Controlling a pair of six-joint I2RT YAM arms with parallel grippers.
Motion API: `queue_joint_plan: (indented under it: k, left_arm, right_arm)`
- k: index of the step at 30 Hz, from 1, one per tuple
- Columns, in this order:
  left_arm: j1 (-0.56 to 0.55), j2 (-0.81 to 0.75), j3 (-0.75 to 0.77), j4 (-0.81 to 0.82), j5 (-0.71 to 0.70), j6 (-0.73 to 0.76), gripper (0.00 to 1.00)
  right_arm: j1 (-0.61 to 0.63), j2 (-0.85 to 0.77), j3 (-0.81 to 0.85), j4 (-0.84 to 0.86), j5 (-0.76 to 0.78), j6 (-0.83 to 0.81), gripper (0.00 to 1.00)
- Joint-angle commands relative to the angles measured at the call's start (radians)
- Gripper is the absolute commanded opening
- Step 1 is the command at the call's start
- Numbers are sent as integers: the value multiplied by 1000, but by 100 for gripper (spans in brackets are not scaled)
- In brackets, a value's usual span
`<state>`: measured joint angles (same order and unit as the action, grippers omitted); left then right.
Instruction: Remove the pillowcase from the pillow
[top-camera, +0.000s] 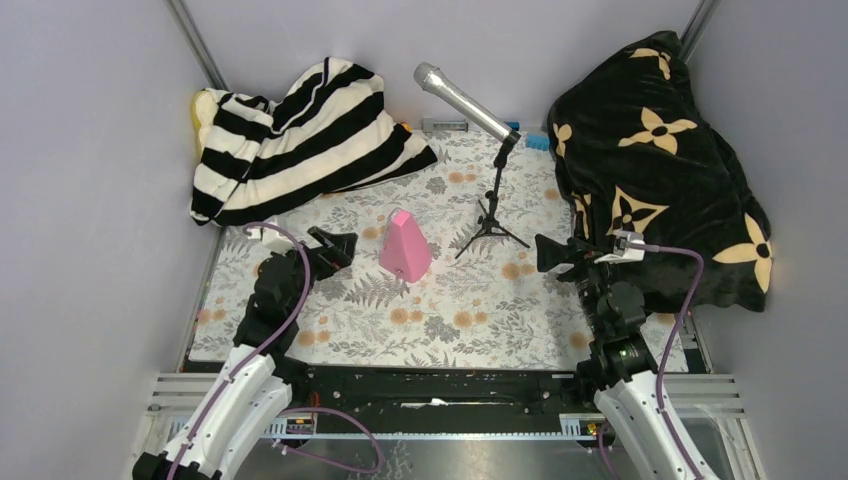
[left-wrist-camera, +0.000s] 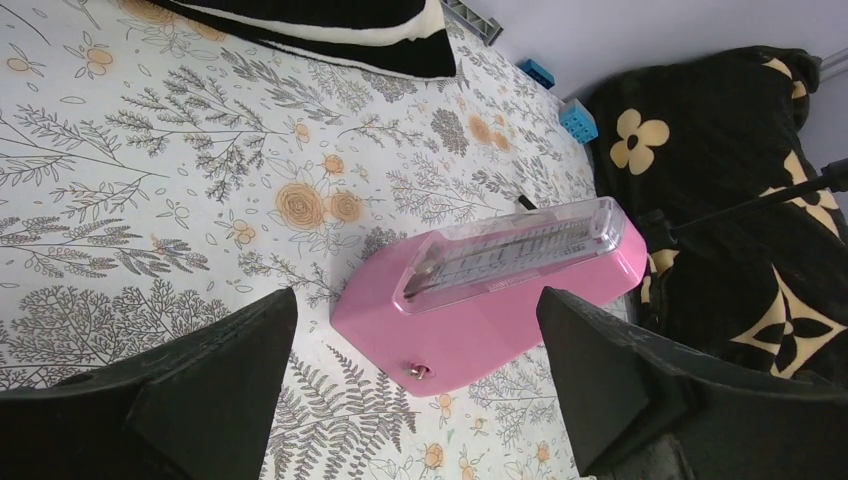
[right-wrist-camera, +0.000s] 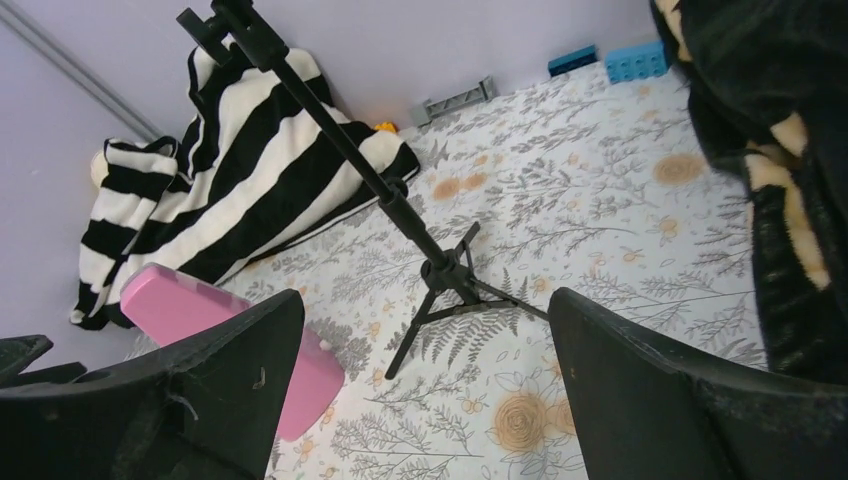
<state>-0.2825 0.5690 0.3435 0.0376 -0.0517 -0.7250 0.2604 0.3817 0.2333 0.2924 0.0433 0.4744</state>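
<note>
Top external shows me the striped pillowcase (top-camera: 300, 140) heaped in the far-left corner of the floral tablecloth (top-camera: 470, 310) against lilac walls, the pillow (top-camera: 203, 108) peeking yellow at its left end, well apart from my left gripper (top-camera: 338, 245) and right gripper (top-camera: 545, 254), both spread wide, holding nothing.

This is looking like a robot lab booth. Lilac walls (top-camera: 90, 200) and metal posts (top-camera: 200, 45) are enclosing a cloth-covered table (top-camera: 480, 320), and cabled arms (top-camera: 270, 300) are sitting bolted to a rail (top-camera: 450, 382).
</note>
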Motion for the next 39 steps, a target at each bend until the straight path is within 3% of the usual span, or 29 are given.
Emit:
queue_joint_plan:
  k: [1, 7, 12, 20, 31, 39]
  left_arm:
    - [-3, -7, -11, 1, -30, 16, 99]
    - [-2, 61, 0, 16, 14, 21, 99]
    - [-4, 101, -23, 76, 47, 32, 99]
    - [-43, 118, -67, 186, 72, 58, 99]
    - [-70, 221, -102, 329, 112, 85, 99]
    - [-75, 211, -112, 342, 115, 108, 99]
  right_arm:
    - [5, -83, -26, -81, 80, -39, 100]
    - [6, -21, -6, -63, 25, -57, 100]
    - [5, 157, 60, -15, -92, -62, 100]
    - [8, 467, 81, 227, -196, -3, 100]
    - [137, 825, 229, 370, -11, -140, 100]
    - [137, 1034, 308, 501, -14, -239, 95]
